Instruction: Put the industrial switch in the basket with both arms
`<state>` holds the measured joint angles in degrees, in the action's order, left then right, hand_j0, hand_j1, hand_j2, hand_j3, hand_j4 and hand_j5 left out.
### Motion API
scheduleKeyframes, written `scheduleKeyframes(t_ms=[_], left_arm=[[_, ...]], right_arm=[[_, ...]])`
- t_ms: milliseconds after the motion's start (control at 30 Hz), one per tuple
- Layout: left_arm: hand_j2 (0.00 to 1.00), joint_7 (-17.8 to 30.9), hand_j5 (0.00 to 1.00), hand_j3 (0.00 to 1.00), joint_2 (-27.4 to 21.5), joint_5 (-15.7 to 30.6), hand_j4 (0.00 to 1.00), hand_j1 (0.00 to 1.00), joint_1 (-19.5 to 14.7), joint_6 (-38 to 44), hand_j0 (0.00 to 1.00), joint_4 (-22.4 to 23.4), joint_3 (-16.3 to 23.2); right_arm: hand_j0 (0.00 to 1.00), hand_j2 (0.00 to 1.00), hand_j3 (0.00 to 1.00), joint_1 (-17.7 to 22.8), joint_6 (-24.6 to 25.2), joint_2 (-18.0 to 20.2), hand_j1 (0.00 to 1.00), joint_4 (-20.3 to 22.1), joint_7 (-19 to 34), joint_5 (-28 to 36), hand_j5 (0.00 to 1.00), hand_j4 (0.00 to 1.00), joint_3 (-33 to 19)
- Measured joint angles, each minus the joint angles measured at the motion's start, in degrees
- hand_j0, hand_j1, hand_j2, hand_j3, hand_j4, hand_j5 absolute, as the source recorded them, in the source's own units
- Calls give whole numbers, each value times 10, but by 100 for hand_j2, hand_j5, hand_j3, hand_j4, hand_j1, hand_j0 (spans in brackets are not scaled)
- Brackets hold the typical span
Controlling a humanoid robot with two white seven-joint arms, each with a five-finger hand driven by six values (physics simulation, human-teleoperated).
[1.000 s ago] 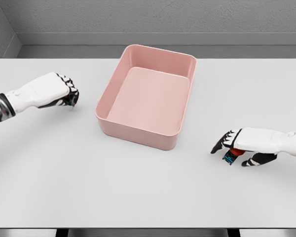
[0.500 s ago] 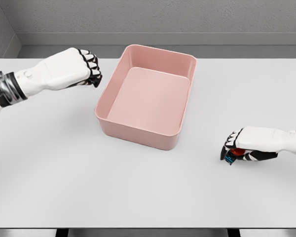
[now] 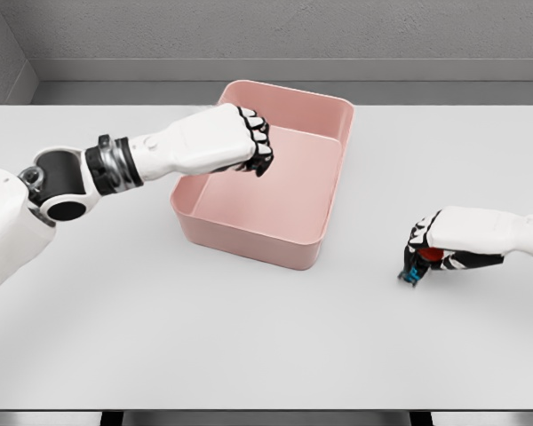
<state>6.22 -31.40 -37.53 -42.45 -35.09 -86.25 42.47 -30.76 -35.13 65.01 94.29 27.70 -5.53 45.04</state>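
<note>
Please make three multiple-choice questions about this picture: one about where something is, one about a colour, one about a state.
1. Where is the left hand?
A. above the basket
B. flat on the table
C. beside the right hand

2. What colour is the basket?
A. blue
B. pink
C. green

3. What is the right hand doing?
A. lying open
B. pointing at the wall
C. closed on a small object on the table

Answers:
1 A, the fist hangs over the basket's left side.
2 B, its walls and floor are pink.
3 C, fingers wrap the red and blue industrial switch.
</note>
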Motion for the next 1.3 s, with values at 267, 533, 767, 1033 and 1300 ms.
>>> scheduleKeyframes(t_ms=[267, 533, 767, 1033, 1300], left_arm=[[24, 8, 24, 24, 49, -6, 24, 24, -1, 0, 24, 79, 29], [41, 8, 41, 41, 80, -11, 41, 41, -7, 0, 41, 134, 44], [70, 7, 70, 70, 84, -9, 70, 70, -10, 0, 70, 139, 46], [88, 6, 88, 88, 80, -9, 88, 88, -9, 0, 88, 139, 45], [100, 2, 100, 100, 39, 32, 100, 100, -33, 0, 100, 115, 37]], right_arm=[[49, 49, 49, -17, 0, -1, 49, 0, 0, 3, 49, 49, 0], [49, 49, 49, -29, 0, -2, 49, 1, 0, 9, 49, 49, 0], [49, 49, 49, -54, 0, -7, 49, 1, 1, 10, 49, 49, 0], [48, 48, 48, -69, 0, -14, 48, 1, 1, 10, 48, 48, 0], [49, 49, 49, -92, 0, -27, 49, 3, 2, 11, 49, 49, 1]])
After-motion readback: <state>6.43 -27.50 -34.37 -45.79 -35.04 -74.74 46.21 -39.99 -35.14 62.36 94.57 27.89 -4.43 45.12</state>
